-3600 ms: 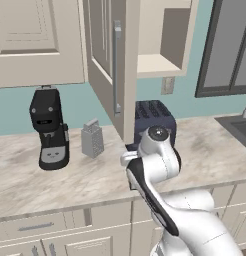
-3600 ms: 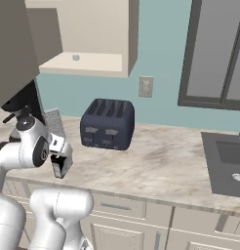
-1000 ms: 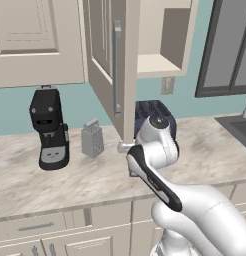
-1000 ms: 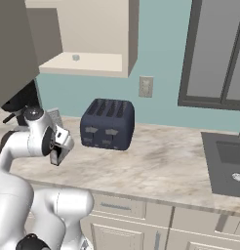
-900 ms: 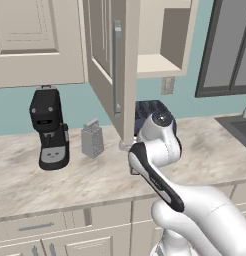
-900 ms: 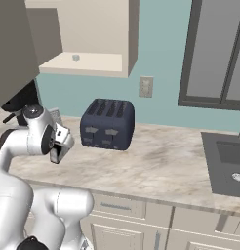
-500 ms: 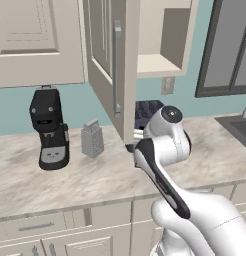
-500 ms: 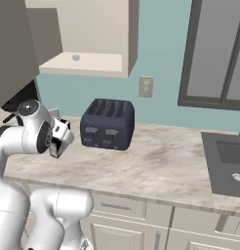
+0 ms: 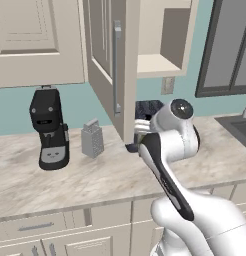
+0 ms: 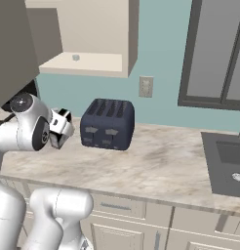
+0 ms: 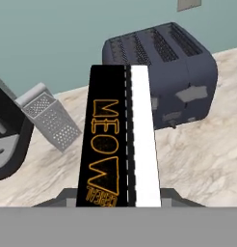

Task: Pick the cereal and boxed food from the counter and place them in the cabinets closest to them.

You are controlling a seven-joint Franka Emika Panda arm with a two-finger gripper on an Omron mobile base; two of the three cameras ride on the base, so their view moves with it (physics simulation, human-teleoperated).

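My gripper (image 11: 121,198) is shut on a tall, narrow black box (image 11: 120,140) with orange "MEOW" lettering and a white side; it is the cereal. In the right base view the gripper (image 10: 61,129) hangs above the counter (image 10: 156,161), just left of the dark toaster (image 10: 107,124). The open wall cabinet's pale shelf (image 10: 88,63) is right above it. In the left base view the cabinet's open door (image 9: 112,65) covers most of the box, and the dark box end (image 9: 132,148) pokes out below its lower edge.
A metal grater (image 9: 92,139) and a black coffee machine (image 9: 49,130) stand on the counter (image 9: 95,175) to the left. The toaster (image 11: 164,67) is straight ahead of the hand. A sink (image 10: 229,161) lies at the far right under a dark window.
The arm has lifted the held box up off counter height and swung it back toward the toaster and the open cabinet. The grip has stayed shut.
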